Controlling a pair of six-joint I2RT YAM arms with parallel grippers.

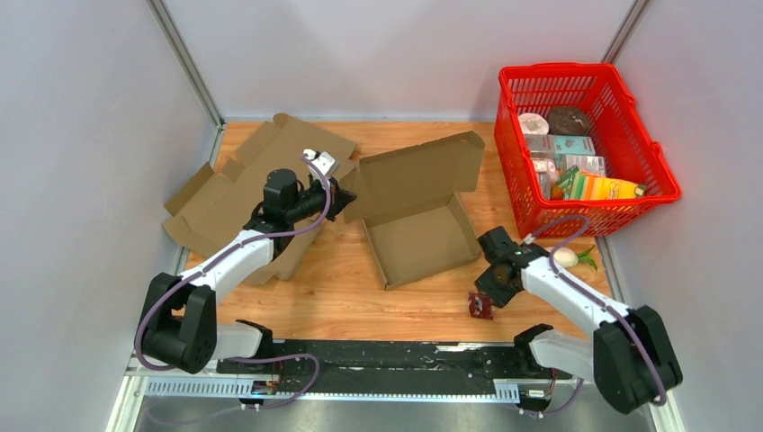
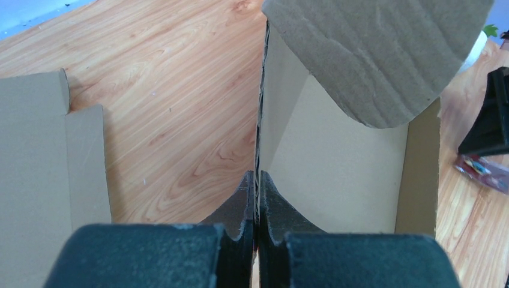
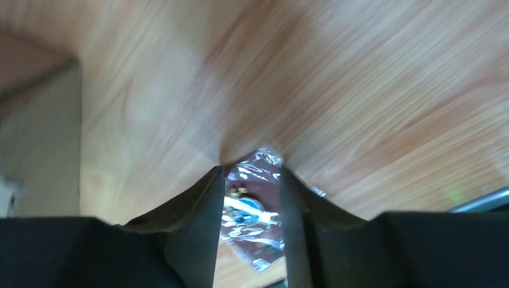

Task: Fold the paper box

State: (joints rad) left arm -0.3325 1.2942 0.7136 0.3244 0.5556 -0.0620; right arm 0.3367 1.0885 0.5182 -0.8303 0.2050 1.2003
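Paper box (image 1: pixel 423 238): flat cardboard (image 1: pixel 238 180) left, red basket (image 1: pixel 526 189) right; lid rearward, long axis crosswise; left gripper (image 2: pixel 257 180) clamps lid, right gripper (image 3: pixel 252 174) apart over foil packet (image 3: pixel 255 231).

Colours and patterns, work area
Paper box (image 1: pixel 418 211): plain brown cardboard; table (image 1: pixel 342 288): light wood grain; basket (image 1: pixel 585 219): red lattice; wrapper (image 1: pixel 480 306): shiny clear film, dark red
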